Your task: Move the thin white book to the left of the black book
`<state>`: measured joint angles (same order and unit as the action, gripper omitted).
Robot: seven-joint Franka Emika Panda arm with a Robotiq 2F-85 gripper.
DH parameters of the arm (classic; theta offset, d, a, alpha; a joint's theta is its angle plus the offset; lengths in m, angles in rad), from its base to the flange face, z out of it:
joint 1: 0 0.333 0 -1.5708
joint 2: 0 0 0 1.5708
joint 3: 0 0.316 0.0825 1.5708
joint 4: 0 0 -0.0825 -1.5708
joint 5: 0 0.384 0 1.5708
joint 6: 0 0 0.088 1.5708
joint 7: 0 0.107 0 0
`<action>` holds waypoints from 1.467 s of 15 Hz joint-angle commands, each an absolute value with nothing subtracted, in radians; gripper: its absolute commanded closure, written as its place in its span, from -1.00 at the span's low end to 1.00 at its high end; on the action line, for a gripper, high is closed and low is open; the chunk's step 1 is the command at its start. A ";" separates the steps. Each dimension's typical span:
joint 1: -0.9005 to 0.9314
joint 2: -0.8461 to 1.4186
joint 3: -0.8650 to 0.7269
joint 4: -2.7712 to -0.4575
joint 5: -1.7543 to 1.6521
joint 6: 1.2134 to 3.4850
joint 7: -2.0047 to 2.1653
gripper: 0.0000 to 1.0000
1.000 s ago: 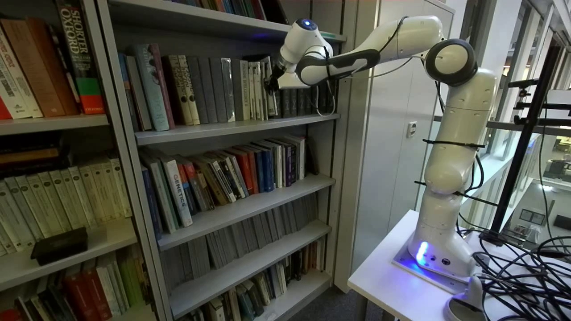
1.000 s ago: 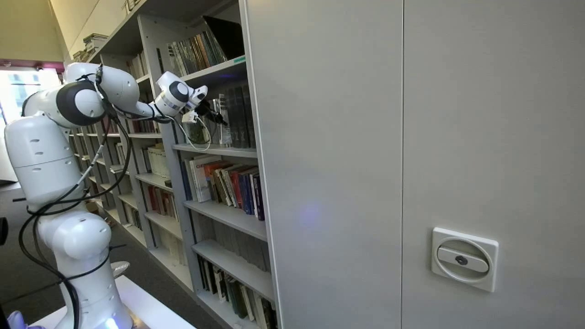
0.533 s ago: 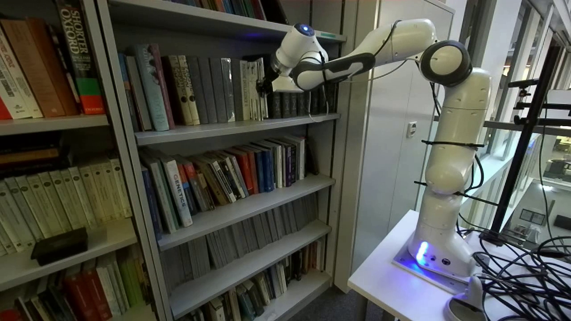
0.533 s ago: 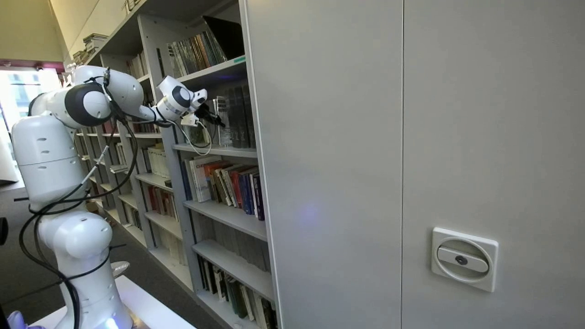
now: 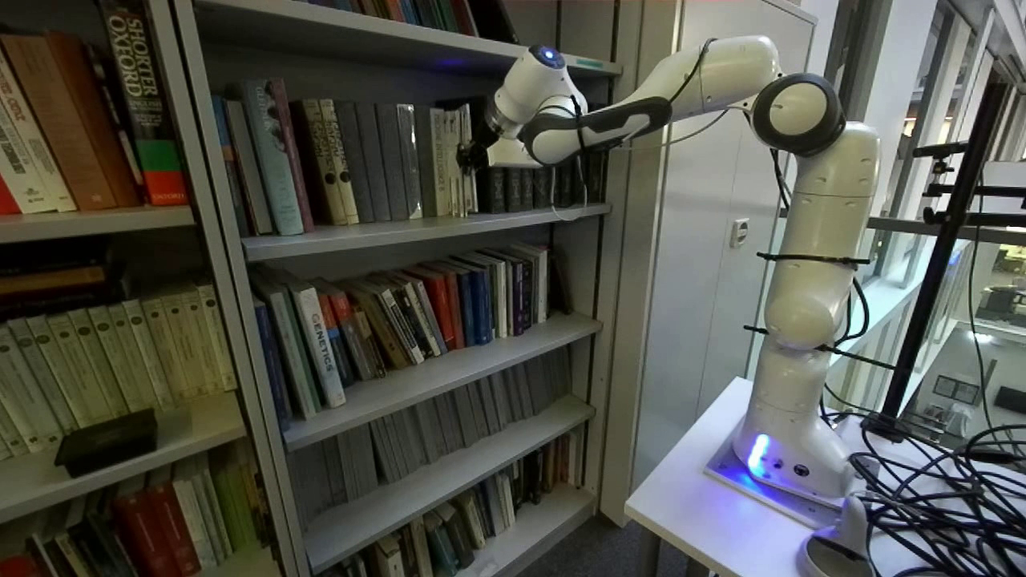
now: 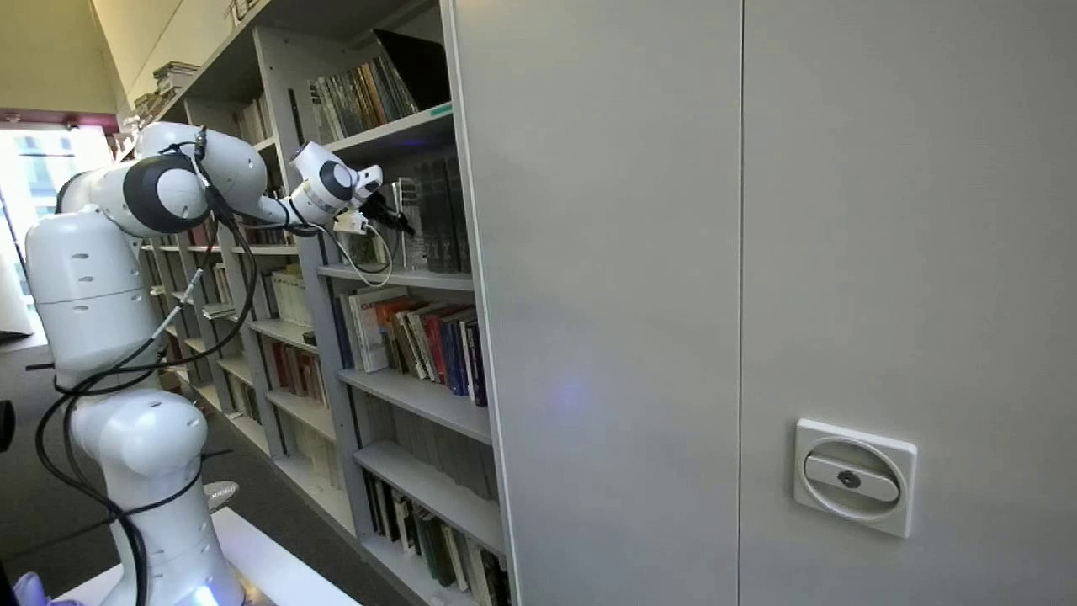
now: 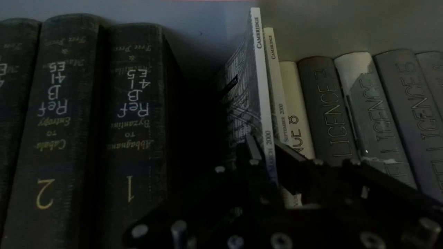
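Note:
The thin white book [image 7: 263,86] stands on the shelf, its slim white spine reading Cambridge and March 2000, its side patterned grey. In the wrist view, which is upside down, my gripper [image 7: 262,141] has one finger along each side of it and is shut on it near the spine. In an exterior view my gripper [image 5: 466,156] hides the middle of the book [image 5: 466,124]. Thick black volumes [image 7: 135,79] stand apart from it across a dark gap; they also show in both exterior views [image 5: 525,188] [image 6: 442,215].
A similar thin Cambridge book [image 7: 275,72] stands right beside the held one, followed by cream and grey volumes [image 7: 322,103]. The shelf board [image 5: 425,230] runs below, and another shelf board [image 5: 385,36] lies above the arm. A grey cabinet side [image 6: 589,252] borders the bookcase.
In an exterior view the gripper and the thin white book have moved left together, away from the black volumes and up to the pale books. Movement in the last half second is slight.

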<state>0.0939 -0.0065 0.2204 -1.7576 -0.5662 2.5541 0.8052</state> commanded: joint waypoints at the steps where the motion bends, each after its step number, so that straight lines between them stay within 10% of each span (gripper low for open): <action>1: 0.114 0.036 0.195 -1.702 -0.596 2.591 0.768 0.94; 16: 0.159 0.129 0.146 -1.598 -0.582 2.569 0.737 0.94; 18: 0.160 0.123 0.142 -1.605 -0.577 2.572 0.730 0.24; 22: 0.163 0.125 0.134 -1.603 -0.567 2.575 0.710 -0.32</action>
<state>0.1431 0.0881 0.1517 -1.6521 -0.5761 2.5480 0.7484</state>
